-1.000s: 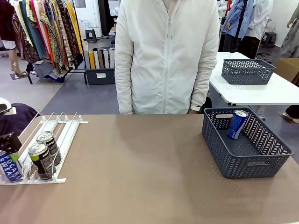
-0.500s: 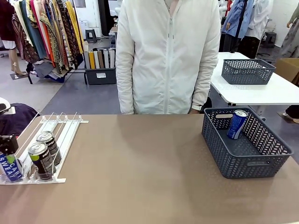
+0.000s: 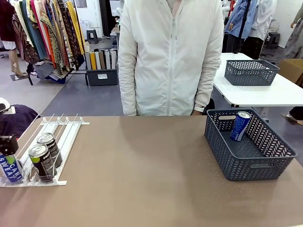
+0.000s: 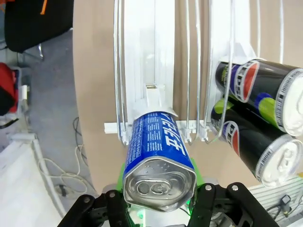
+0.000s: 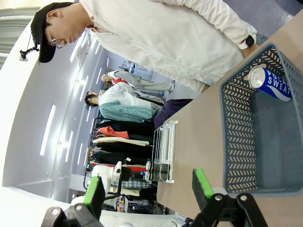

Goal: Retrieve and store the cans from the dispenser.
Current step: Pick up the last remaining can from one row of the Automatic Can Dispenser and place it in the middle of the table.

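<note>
In the left wrist view my left gripper is shut on a blue can, its green pads on either side of the silver top. The can's foot rests at the low end of the white dispenser. Two dark cans lie in a neighbouring lane. From the front, the left gripper holds the blue can at the dispenser's near left end, beside the dark cans. My right gripper stands open in the air, facing the grey basket.
The dark grey lattice basket sits on the right of the brown table and holds one blue can leaning against its wall. A person in a white jacket stands at the far edge. A second basket rests on a white table behind.
My left gripper's jaws have closed onto the blue can at the dispenser's end. The can and everything else have stayed nearly in place.
</note>
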Controlling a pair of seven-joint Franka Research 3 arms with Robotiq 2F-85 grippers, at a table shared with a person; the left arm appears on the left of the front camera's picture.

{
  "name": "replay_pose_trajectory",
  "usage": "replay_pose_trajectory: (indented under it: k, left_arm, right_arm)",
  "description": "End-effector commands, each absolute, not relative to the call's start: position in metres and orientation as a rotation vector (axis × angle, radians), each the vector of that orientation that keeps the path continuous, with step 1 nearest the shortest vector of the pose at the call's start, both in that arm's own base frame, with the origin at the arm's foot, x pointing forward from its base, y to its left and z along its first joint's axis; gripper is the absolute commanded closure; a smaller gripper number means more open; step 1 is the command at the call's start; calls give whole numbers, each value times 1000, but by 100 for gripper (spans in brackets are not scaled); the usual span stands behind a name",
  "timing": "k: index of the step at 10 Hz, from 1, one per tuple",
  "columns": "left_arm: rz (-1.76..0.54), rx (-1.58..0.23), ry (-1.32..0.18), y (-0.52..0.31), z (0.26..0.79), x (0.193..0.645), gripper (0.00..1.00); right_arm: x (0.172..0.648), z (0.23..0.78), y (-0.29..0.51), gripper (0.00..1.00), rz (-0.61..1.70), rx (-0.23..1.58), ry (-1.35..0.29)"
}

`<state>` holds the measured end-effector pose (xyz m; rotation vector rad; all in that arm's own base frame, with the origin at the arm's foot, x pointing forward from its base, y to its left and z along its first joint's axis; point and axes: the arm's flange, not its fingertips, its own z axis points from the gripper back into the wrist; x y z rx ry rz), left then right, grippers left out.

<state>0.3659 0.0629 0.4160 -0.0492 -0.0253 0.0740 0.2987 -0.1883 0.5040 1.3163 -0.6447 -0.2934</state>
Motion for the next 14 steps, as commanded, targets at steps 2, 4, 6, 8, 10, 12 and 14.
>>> replay_pose_trajectory:
  k: [2, 4, 6, 8, 10, 12, 14]
  left_arm:
    - [27, -72, -100, 63, 505, 345, 100]
    - [-17, -78, -218, 67, 563, 322, 100]
    - [-27, -96, -344, 75, 591, 299, 100]
    - [-4, -142, -357, 86, 582, 296, 100]
    - [1, -96, -339, 82, 601, 290, 100]
    - [1, -96, -339, 82, 601, 290, 100]
    - [10, -111, -331, 83, 590, 291, 100]
  right_arm:
    - [302, 507, -188, 0, -282, 1330, -670]
    - [302, 507, -188, 0, -282, 1330, -670]
    - [302, 507, -188, 0, -282, 1330, -670]
    - [302, 507, -188, 0, -282, 1330, -670]
    - [302, 507, -188, 0, -282, 1330, -670]
    - [302, 507, -188, 0, -282, 1330, -670]
    - [302, 507, -188, 0, -282, 1330, -670]
